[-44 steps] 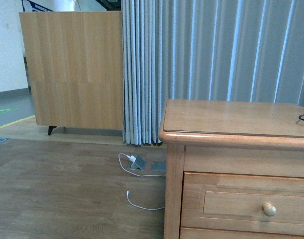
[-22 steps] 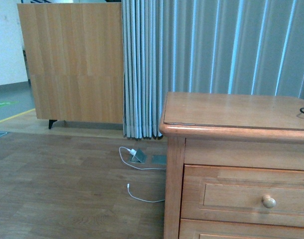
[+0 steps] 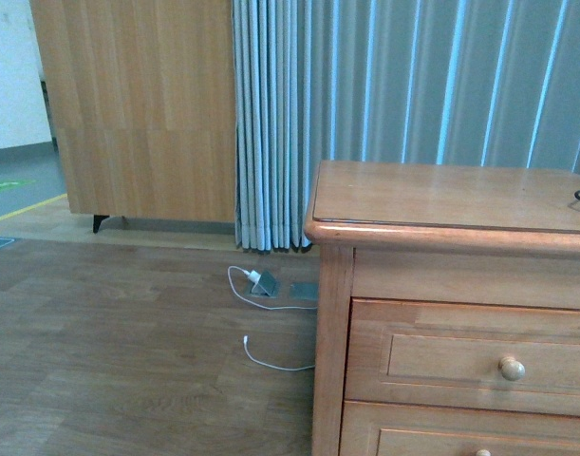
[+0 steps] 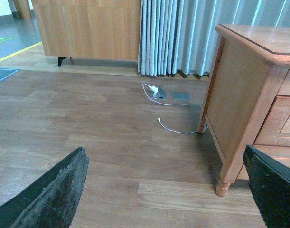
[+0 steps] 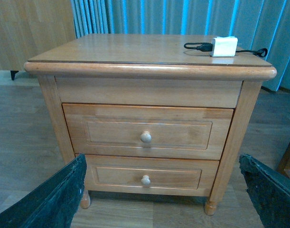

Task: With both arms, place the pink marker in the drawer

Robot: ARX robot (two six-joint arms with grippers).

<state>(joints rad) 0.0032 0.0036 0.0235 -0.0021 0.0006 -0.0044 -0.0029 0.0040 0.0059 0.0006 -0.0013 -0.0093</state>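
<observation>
Honey-coloured wooden cabinet, taller upper drawer with pale knob closed; left fingers and right fingers spread wide, empty.

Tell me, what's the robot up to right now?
Both grippers open, empty: left, right. Pink marker not in view. Drawer shut, nothing blocking it. White charger and cable on cabinet top.

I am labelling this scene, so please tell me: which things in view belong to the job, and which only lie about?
Job: taller upper drawer; left arm's fingers, open; right arm's fingers, open. The pink marker is not in view.

Lying about: white charger on the cabinet top; white cable on the floor; shallower lower drawer.
</observation>
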